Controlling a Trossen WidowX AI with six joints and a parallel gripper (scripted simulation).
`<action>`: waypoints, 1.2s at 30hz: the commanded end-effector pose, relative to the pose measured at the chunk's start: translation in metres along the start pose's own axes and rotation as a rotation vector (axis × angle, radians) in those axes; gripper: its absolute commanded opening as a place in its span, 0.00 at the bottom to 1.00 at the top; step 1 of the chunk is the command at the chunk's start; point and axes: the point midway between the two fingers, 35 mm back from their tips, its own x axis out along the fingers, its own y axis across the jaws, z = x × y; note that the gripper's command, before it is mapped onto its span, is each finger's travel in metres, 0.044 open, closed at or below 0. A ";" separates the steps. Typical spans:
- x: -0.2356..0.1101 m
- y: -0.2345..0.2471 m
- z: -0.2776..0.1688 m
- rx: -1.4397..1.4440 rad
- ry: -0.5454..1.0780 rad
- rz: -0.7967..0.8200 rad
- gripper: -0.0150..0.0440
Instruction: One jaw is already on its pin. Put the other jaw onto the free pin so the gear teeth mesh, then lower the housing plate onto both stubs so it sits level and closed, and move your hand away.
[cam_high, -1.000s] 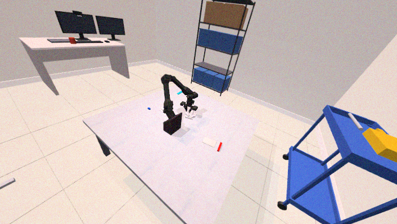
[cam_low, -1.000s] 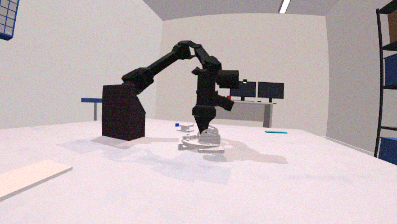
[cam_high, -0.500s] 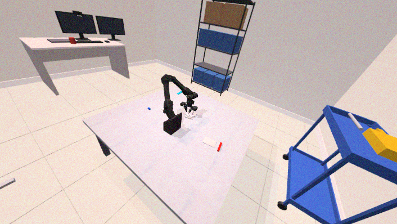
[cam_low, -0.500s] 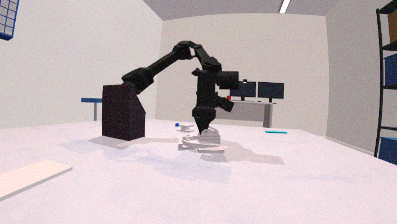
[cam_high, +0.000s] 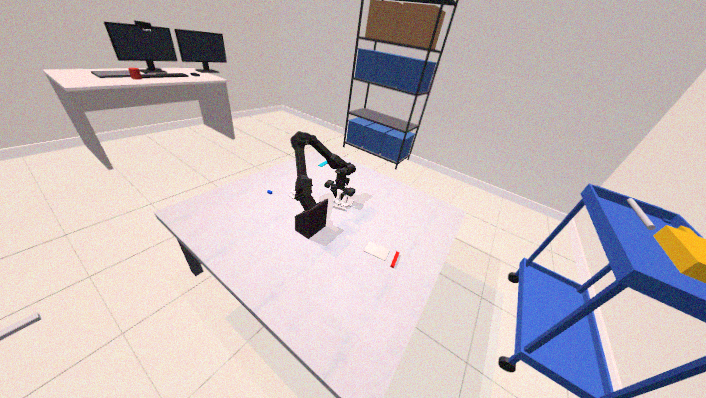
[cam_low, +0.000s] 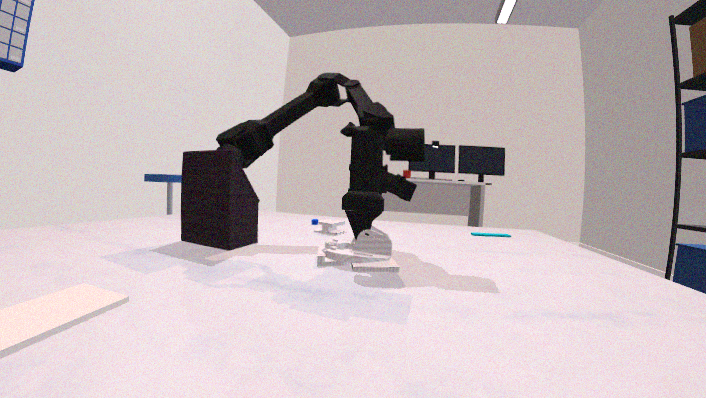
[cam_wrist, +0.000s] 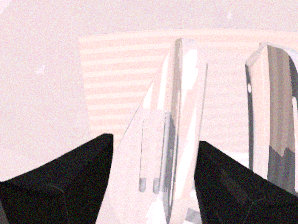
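Note:
My gripper (cam_high: 342, 199) (cam_low: 358, 236) (cam_wrist: 154, 147) is shut on a pale jaw (cam_wrist: 186, 65), which stands on edge between the black fingertips. The other jaw (cam_wrist: 280, 105) stands to its right with a gap between them. Both are over the ribbed pale base (cam_low: 376, 268) (cam_wrist: 107, 75). In the exterior view a rounded jaw face (cam_low: 376, 245) hides part of the fingertips; which jaw it is I cannot tell. Pins and gear teeth are hidden or too small to judge. A small pale stepped piece (cam_low: 330, 227) lies behind the base; I cannot tell if it is the housing plate.
A flat cream plate (cam_high: 376, 250) (cam_low: 65, 311) and a red bar (cam_high: 395, 259) lie on the table, away from the base. A small blue block (cam_high: 269, 192) (cam_low: 314, 221) and a cyan strip (cam_high: 323, 163) (cam_low: 490, 234) lie farther back. The arm's dark pedestal (cam_high: 311, 220) (cam_low: 215, 200) stands beside the work.

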 end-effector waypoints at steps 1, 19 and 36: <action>0.002 0.000 -0.002 0.003 0.005 0.004 0.48; 0.005 0.001 -0.002 0.006 0.005 0.004 0.48; 0.005 0.001 -0.002 0.006 0.005 0.004 0.48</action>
